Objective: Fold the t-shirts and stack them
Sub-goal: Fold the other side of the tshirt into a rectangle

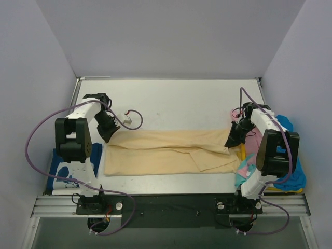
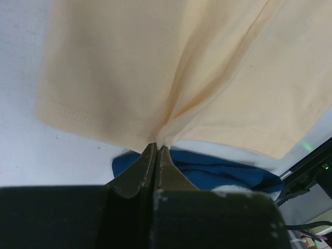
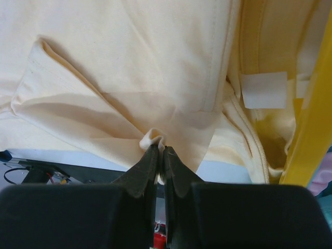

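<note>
Overhead and wrist views of the bench (image 1: 171,98), read from left to right. At the left edge, beneath the left arm's base, lies the navy t-shirt (image 1: 63,177) with white print, partly hidden by the arm. Just beside it the left pincer (image 1: 107,138) is pressed together on the left end of the tan t-shirt (image 1: 166,153), pinching a small gather of its hemmed edge. Creases fan out from the tips, and in the wrist view navy cloth shows below that edge. The tan t-shirt stretches lengthwise across the bench between the two arms, flat in its middle, with a folded flap toward its right end. The right pincer (image 1: 230,143) is pressed together on that right end, pinching a small tuck of tan cloth near the collar, where a white label (image 3: 264,89) shows. At the far right, beside the right arm, a pink t-shirt (image 1: 252,150), a teal t-shirt (image 1: 241,175) and a bright blue t-shirt (image 1: 294,179) lie in a loose heap
</note>
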Controlling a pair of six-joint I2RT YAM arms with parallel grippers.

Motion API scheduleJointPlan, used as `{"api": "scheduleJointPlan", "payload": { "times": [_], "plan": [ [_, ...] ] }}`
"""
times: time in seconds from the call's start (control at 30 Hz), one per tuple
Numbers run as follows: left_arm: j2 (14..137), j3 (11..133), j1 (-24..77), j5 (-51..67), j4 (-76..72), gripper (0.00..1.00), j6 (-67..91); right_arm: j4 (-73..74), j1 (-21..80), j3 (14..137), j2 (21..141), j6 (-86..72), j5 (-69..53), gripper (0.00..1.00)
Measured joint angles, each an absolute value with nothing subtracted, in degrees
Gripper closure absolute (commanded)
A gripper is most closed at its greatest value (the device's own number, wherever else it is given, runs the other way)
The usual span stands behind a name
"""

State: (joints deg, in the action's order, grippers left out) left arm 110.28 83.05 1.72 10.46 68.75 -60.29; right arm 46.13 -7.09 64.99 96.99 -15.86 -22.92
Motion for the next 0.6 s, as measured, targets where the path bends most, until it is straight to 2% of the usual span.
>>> {"api": "scheduleJointPlan", "payload": {
  "times": [0.03,0.07,0.1,0.17,0.4,0.47,0.53,0.6],
  "plan": [
    [110.3,82.4,1.7,10.1,68.8,0.74,-60.5,46.2,-7.1,64.8,97.0,-15.8,-22.9,0.91],
    [110.3,81.9,1.7,9.6,68.8,0.65,-60.8,46.1,-7.1,64.4,97.1,-15.8,-22.9,0.84],
    [110.3,81.4,1.7,9.3,69.0,0.57,-61.2,46.2,-7.1,64.0,97.3,-15.8,-22.9,0.71],
    [110.3,81.6,1.7,8.7,70.8,0.52,-62.0,46.9,-7.1,63.1,98.2,-15.7,-22.4,0.64],
    [110.4,88.0,1.7,9.7,74.8,0.50,-63.1,48.9,-7.0,63.6,95.9,-16.2,-19.3,0.62],
    [110.5,90.9,1.8,10.6,75.2,0.53,-62.4,49.8,-6.5,65.4,94.6,-16.2,-18.0,0.61],
    [110.8,94.8,2.1,11.7,75.7,0.60,-60.4,50.0,-5.8,68.4,94.1,-16.3,-16.4,0.61],
    [112.0,99.5,3.1,13.4,76.2,0.61,-57.3,49.6,-5.1,71.1,94.3,-16.4,-15.4,0.62]
  ]
}}
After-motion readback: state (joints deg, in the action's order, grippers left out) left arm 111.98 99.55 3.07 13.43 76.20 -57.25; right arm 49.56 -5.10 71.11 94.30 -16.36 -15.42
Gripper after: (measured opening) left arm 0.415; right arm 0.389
